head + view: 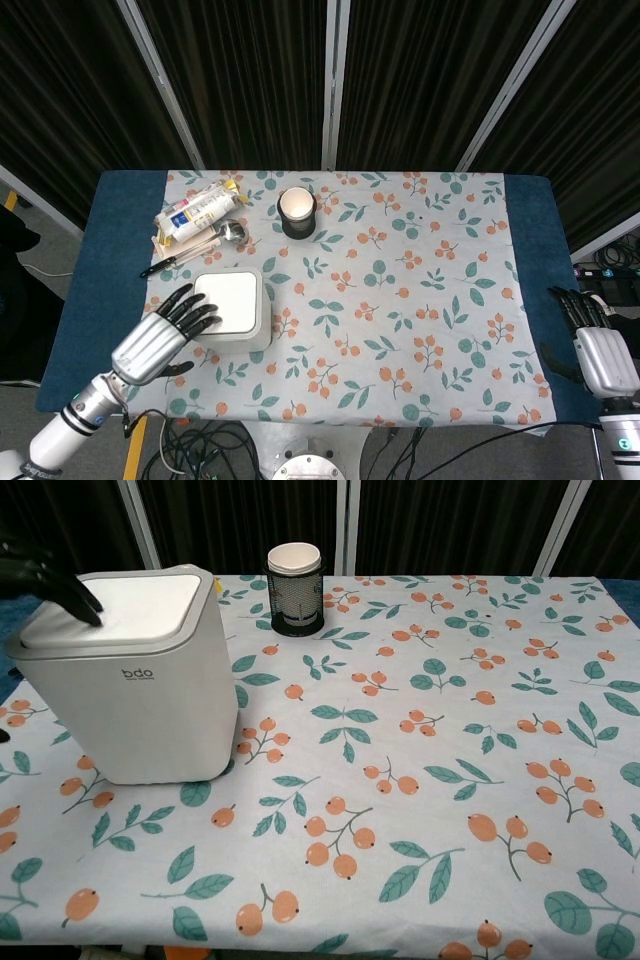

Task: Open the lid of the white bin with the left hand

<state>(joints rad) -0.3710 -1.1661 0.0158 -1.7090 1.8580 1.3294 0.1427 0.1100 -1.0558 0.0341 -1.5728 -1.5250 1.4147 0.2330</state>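
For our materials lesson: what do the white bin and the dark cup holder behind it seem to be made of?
White bin: probably moulded plastic, matte; smooth rounded walls with a printed logo. Cup holder: seems to be black metal mesh, judging by its fine perforated wall; the cup inside looks like paper.

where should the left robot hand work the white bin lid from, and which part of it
Judging by the pose, the lid's front edge, from above on the bin's left side. The left robot hand already has its fingertips on that end of the lid of the white bin. The lid probably swings up when the front end is pressed.
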